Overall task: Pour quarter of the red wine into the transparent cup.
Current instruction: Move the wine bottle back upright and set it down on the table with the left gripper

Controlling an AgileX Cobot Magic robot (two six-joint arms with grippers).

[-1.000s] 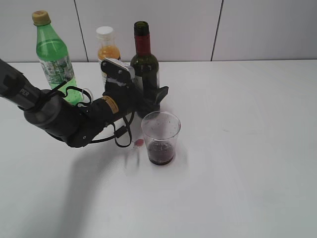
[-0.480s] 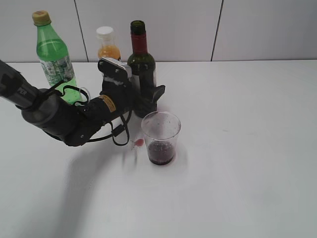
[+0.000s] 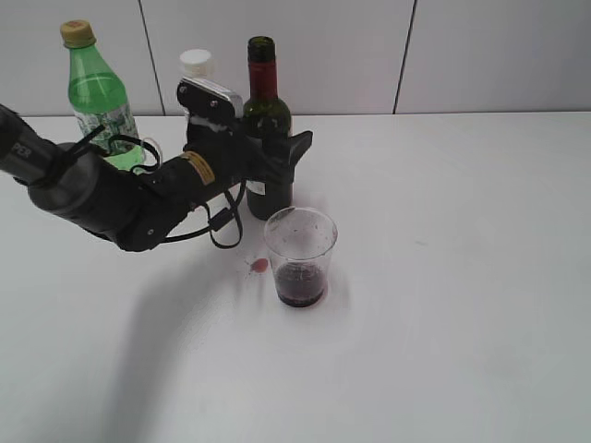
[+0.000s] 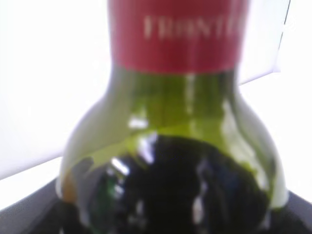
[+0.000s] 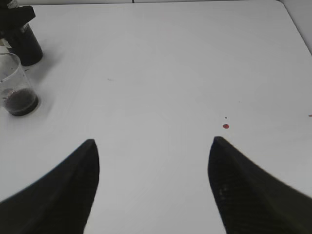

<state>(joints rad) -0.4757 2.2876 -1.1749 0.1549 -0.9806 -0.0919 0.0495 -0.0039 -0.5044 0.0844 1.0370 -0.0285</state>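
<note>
The wine bottle (image 3: pixel 266 111), dark green with red neck foil and no cap, stands upright on the white table. My left gripper (image 3: pixel 277 155) straddles its body at mid height with a jaw on each side, open. In the left wrist view the bottle's shoulder and foil (image 4: pixel 175 44) fill the frame, and dark wine shows inside. The transparent cup (image 3: pixel 300 257) stands just in front and to the right of the bottle, with dark red wine in its bottom quarter. It also shows in the right wrist view (image 5: pixel 14 85). My right gripper (image 5: pixel 154 140) is open and empty over bare table.
A green soda bottle (image 3: pixel 97 92) and an orange juice bottle (image 3: pixel 197 63) stand behind the left arm by the wall. A red drop (image 3: pixel 259 265) lies left of the cup. More red specks (image 5: pixel 225 126) lie near the right gripper.
My left gripper has risen along the bottle from near its base to mid height, uncovering the base and label. The bottle and the cup have stayed put.
</note>
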